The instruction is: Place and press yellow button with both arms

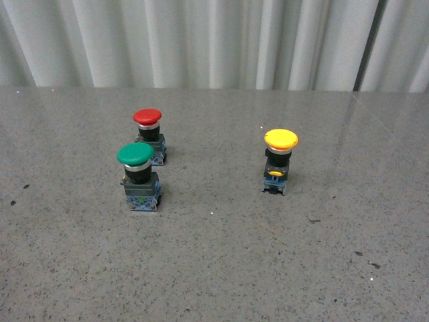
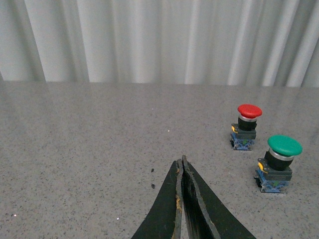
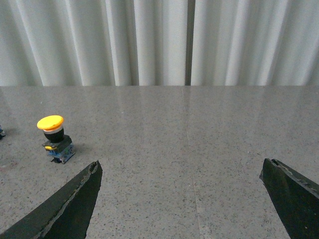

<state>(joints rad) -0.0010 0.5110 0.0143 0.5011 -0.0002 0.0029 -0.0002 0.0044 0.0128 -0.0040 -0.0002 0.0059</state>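
Note:
The yellow button point(image 1: 280, 155) stands upright on the grey table, right of the middle, with its yellow cap up and a blue-grey base. It also shows in the right wrist view point(image 3: 54, 136), far off to one side of my right gripper point(image 3: 182, 167), which is open wide and empty above bare table. My left gripper point(image 2: 182, 162) is shut and empty, its black fingers pressed together over the table. Neither arm shows in the front view.
A red-capped button point(image 1: 149, 134) and a green-capped button point(image 1: 139, 176) stand close together at the left of the table point(image 1: 214, 261). Both show in the left wrist view: the red-capped button point(image 2: 246, 126) and the green-capped button point(image 2: 279, 162). White curtains hang behind.

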